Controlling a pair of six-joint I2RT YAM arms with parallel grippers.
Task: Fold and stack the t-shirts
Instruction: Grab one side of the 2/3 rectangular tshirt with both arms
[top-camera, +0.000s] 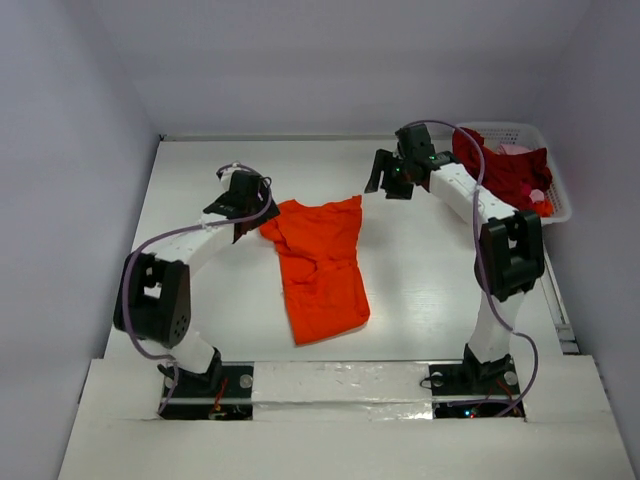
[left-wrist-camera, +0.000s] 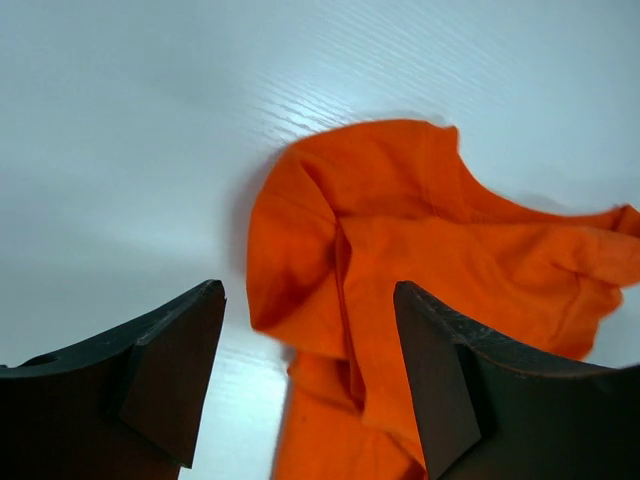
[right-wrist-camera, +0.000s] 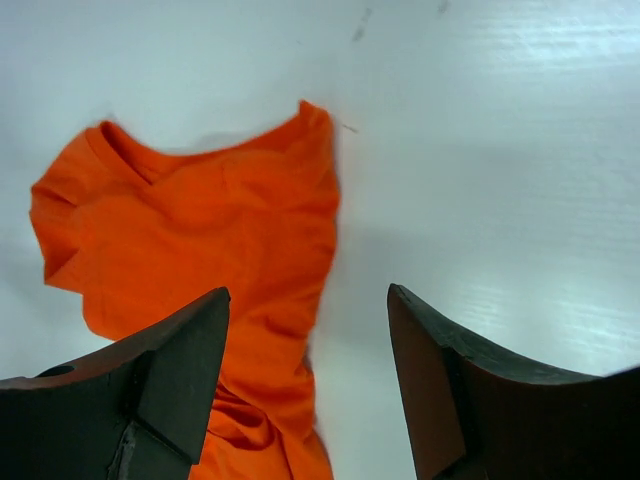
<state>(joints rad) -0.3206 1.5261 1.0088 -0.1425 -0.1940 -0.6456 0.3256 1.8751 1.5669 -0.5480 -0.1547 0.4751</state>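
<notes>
Orange shirt (top-camera: 320, 265) lay rumpled on tabletop (top-camera: 420, 280), between the arms. Left tool (left-wrist-camera: 308, 300) hung by its far-left corner, jaws wide, empty. Right tool (right-wrist-camera: 308, 295) hung near the far-right corner, jaws wide, empty. Dark red shirts (top-camera: 505, 170) sat in basket (top-camera: 515, 130).
</notes>
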